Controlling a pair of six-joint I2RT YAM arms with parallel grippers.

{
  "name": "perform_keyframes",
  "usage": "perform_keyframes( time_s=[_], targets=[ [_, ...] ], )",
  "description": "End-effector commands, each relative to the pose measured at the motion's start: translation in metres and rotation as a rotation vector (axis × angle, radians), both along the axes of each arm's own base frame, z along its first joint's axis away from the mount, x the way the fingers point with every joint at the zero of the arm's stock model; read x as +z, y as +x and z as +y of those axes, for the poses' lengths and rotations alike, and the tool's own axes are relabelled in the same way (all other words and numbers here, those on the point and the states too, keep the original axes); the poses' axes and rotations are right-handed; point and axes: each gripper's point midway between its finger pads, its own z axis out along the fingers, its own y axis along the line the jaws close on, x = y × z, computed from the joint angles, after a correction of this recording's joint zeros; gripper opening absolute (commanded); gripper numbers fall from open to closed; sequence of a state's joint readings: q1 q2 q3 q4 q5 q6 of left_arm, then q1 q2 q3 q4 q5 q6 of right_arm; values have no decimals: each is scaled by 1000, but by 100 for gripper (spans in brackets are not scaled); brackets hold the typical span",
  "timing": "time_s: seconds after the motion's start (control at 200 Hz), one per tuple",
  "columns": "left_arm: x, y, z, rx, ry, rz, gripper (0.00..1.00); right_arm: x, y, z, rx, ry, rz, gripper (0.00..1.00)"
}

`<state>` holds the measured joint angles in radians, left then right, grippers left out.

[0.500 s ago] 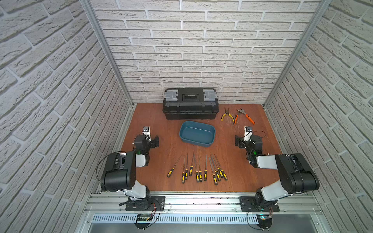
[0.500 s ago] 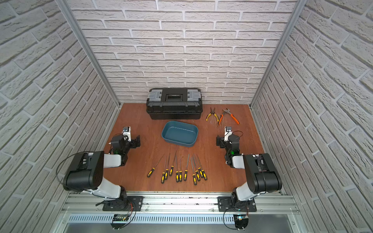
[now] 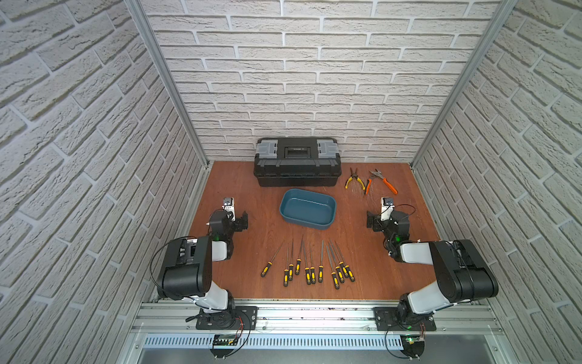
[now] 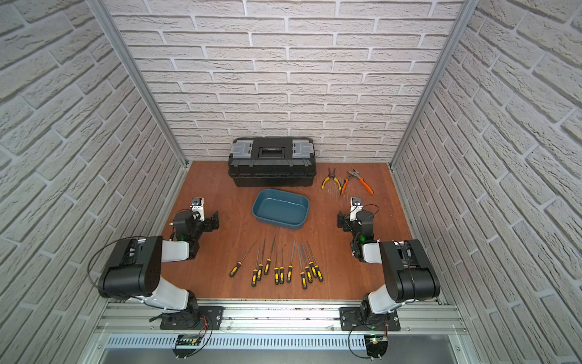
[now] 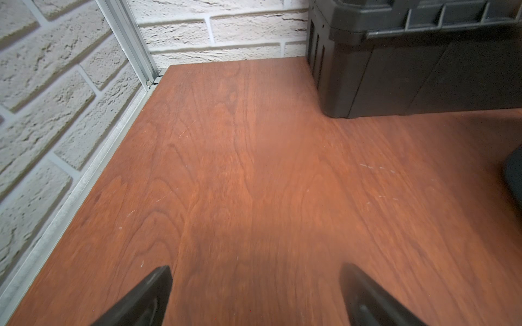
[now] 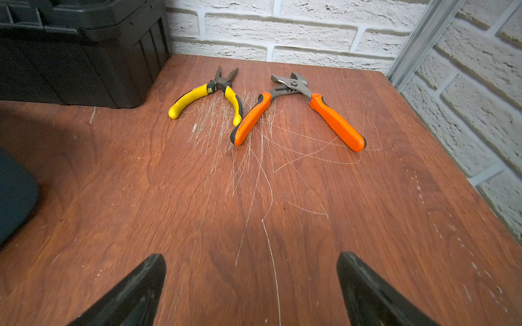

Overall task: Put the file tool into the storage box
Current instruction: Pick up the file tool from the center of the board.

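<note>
Several file tools [image 3: 321, 270] [image 4: 289, 273] with yellow-and-black handles lie side by side near the table's front edge, tips pointing back. Behind them, mid-table, sits the teal storage box [image 3: 307, 208] [image 4: 279, 208] with nothing in it. My left gripper [image 3: 243, 220] [image 4: 215, 220] [image 5: 255, 268] hovers low to the left of the box, open, with only bare wood between its fingers. To the right of the box my right gripper [image 3: 371, 221] [image 4: 342, 222] [image 6: 250, 255] is open and holds nothing. A corner of the box [image 6: 14, 194] shows in the right wrist view.
A shut black toolbox [image 3: 297, 164] [image 4: 271, 167] [image 5: 423, 56] [image 6: 79, 50] stands against the back wall. Yellow pliers [image 3: 354, 181] [image 6: 206, 96] and orange-handled pliers [image 3: 379, 182] [image 6: 296, 107] lie at the back right. Brick walls close in three sides.
</note>
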<state>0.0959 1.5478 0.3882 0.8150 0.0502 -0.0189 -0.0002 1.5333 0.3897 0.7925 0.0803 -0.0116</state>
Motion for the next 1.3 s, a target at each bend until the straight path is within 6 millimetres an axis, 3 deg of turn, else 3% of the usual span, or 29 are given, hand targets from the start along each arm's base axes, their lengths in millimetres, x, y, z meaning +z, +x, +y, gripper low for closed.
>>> perform_keyframes(
  time_s=[0.0,0.475,0.62,0.68,0.785,0.925,1.12,1.295],
  targets=[
    [13,8,1,-4,3,-48,98,19,8,1,9,1,-60,99],
    [15,8,5,20,13,-49,98,24,10,-2,-12,-4,-49,99],
    [55,20,37,254,56,102,98,41,10,-29,-222,10,170,99],
    [71,22,44,309,48,145,98,44,6,-31,-256,24,214,99],
    [90,14,44,363,9,184,98,47,-9,-21,-256,114,234,99],
    [113,-21,44,474,-127,184,98,57,-40,2,-212,235,303,99],
    [136,-55,3,333,-378,196,98,78,-83,36,-125,312,343,99],
    [137,-84,-41,199,-341,297,98,87,-113,70,-32,376,395,95]
  ],
)
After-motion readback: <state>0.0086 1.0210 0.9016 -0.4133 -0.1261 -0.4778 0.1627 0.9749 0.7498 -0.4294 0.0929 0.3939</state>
